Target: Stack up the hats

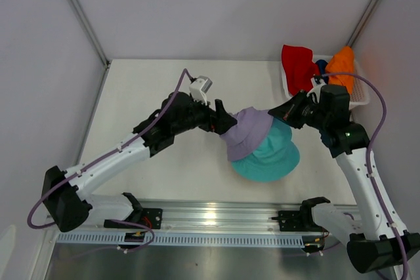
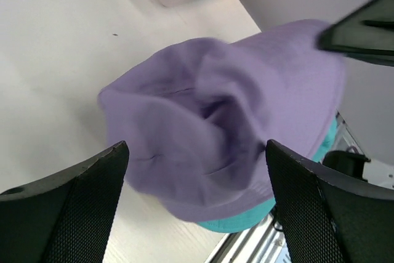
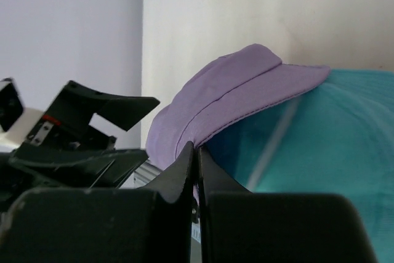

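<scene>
Right gripper [image 3: 197, 152]: jaws closed on the brim edge of the lavender hat [image 3: 234, 100], seemingly pinching it; the seam is dim. Left gripper [image 2: 197, 149]: jaws wide, straddling its crumpled crown. The hat drapes over the teal hat [image 1: 272, 159]. Top view shows the red hat [image 1: 296, 63] and orange hat [image 1: 341, 63] in the white basket [image 1: 359, 100].

A white table [image 1: 151, 83] sits enclosed by plain pale walls [image 1: 216, 11], with an aluminium rail [image 1: 216, 216] along its near edge.
</scene>
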